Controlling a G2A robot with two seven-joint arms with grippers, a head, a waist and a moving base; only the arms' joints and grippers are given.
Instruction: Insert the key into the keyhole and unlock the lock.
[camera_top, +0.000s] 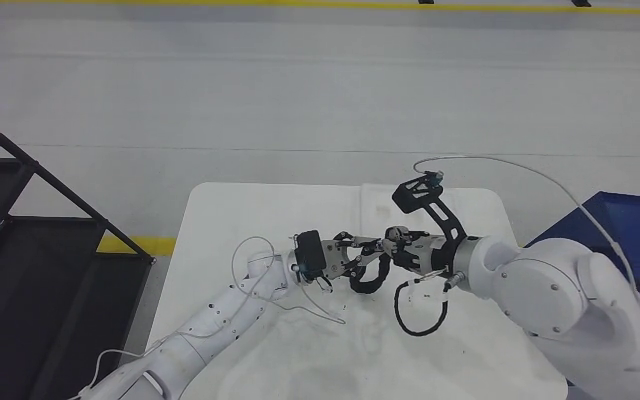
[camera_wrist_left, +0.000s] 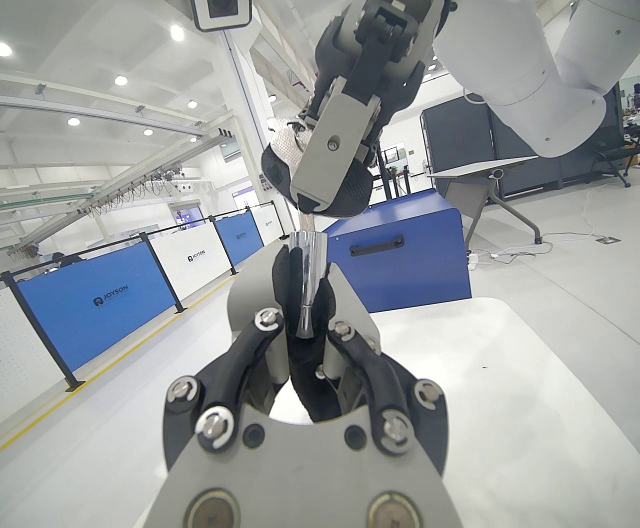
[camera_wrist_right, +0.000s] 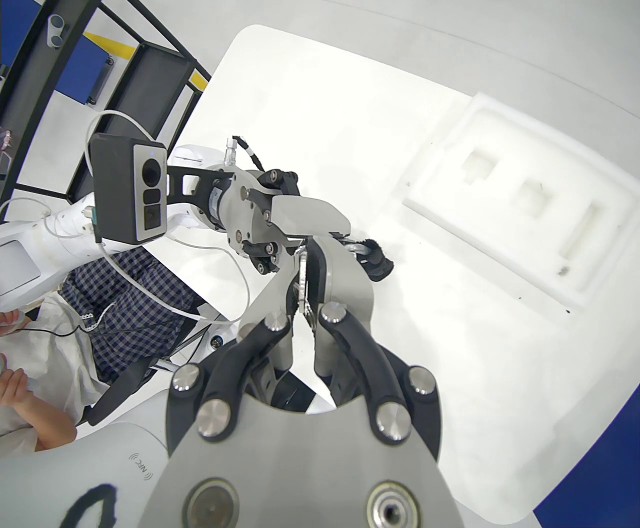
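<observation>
The left gripper (camera_wrist_left: 306, 270) is pinched on the chrome lock (camera_wrist_left: 309, 290) and holds it raised above the white table (camera_wrist_left: 500, 400), with the lock's free end facing the right gripper (camera_wrist_left: 312, 200). The right gripper's 2 fingers are clamped on the key (camera_wrist_left: 306, 220), whose tip meets that end; whether it has entered cannot be told. A foam tray (camera_wrist_right: 505, 210) with 3 recesses lies on the table, well apart from both

White tabletop (camera_top: 240, 215) with rounded corners, seen from above. Directly on it lies a white foam insert (camera_wrist_right: 505, 125) (three rectangular recesses, one long and narrow), set near an edge. A few dark specks mark both surfaces.
</observation>
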